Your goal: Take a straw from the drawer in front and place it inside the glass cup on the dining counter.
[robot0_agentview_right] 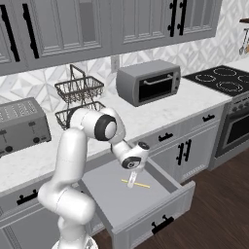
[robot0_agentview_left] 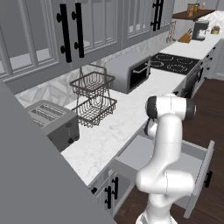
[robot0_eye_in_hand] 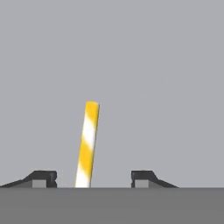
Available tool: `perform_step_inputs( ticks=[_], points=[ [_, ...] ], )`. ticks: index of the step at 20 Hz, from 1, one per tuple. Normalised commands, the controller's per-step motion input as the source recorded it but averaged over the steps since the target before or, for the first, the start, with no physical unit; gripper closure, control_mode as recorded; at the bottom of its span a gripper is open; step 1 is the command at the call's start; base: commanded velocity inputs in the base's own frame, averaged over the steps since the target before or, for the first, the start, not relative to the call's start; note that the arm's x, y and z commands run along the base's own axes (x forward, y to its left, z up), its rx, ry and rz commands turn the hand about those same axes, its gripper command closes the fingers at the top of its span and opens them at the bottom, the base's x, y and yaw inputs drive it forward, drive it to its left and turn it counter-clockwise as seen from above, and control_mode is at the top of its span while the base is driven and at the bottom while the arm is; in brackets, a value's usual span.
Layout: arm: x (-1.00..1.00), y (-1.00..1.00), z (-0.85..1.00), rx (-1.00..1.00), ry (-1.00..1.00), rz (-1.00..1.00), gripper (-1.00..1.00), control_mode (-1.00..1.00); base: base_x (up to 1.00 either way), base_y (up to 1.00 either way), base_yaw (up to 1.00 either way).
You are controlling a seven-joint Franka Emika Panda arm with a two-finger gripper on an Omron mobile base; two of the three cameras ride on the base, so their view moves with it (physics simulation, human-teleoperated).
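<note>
The drawer [robot0_agentview_right: 141,204] is pulled out, w/ a flat grey front and a black bar handle. The yellow straw [robot0_agentview_right: 135,184] lies flat on the drawer floor, near the middle. The gripper [robot0_agentview_right: 132,181] hangs down into the drawer right over the straw's left end; can't tell from the right base view if it touches. In the hand view the gripper [robot0_eye_in_hand: 94,179] is open, w/ a dark tip on each side and the straw [robot0_eye_in_hand: 88,144] in the gap between them, closer to the left tip, not squeezed. The straw looks yellow w/ white stripes there and leans a bit to the right. In the left base view the white arm stands in front of the drawer [robot0_agentview_left: 199,173] and hides most of what's inside. Above the drawer is the marble surface [robot0_agentview_right: 121,124]. On it sit a grey toaster [robot0_agentview_right: 22,126], a 2-level black wire basket [robot0_agentview_right: 80,99] and a grey toaster oven [robot0_agentview_right: 148,82]. A black stove top [robot0_agentview_right: 223,80] is on the right, w/ an oven [robot0_agentview_right: 233,129] under it. Grey cabinet doors [robot0_agentview_right: 182,155] w/ black handles are next to the drawer, and more grey cabinets [robot0_agentview_right: 97,24] hang on the wall above. The floor [robot0_agentview_right: 214,209] is dark wood.
</note>
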Motion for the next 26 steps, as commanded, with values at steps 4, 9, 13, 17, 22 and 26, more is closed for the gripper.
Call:
perform_step_inputs(
  ticks=[4, 9, 13, 17, 22, 26],
  points=[
    [-0.14, 0.0, -0.5, 0.0, -0.01, -0.01, -1.0, -1.0, 0.0, 0.0, 0.0],
    [-0.16, 0.0, -0.61, 0.0, -0.02, -0.01, 1.0, -1.0, 0.0, 0.0, 0.0],
    [-0.2, 0.0, -0.44, 0.0, -0.1, 0.0, 1.0, -1.0, 0.0, 0.0, 0.0],
    [-0.32, -0.07, -0.17, 0.0, -0.16, -0.03, 1.0, -1.0, 0.0, 0.0, 0.0],
    [-0.34, -0.19, 0.0, 0.01, -0.11, -0.08, 1.0, -1.0, 0.0, 0.0, 0.0],
    [-0.23, -0.13, 0.0, 0.0, -0.04, -0.07, 1.0, -1.0, 0.0, 0.0, 0.0]
  ],
)
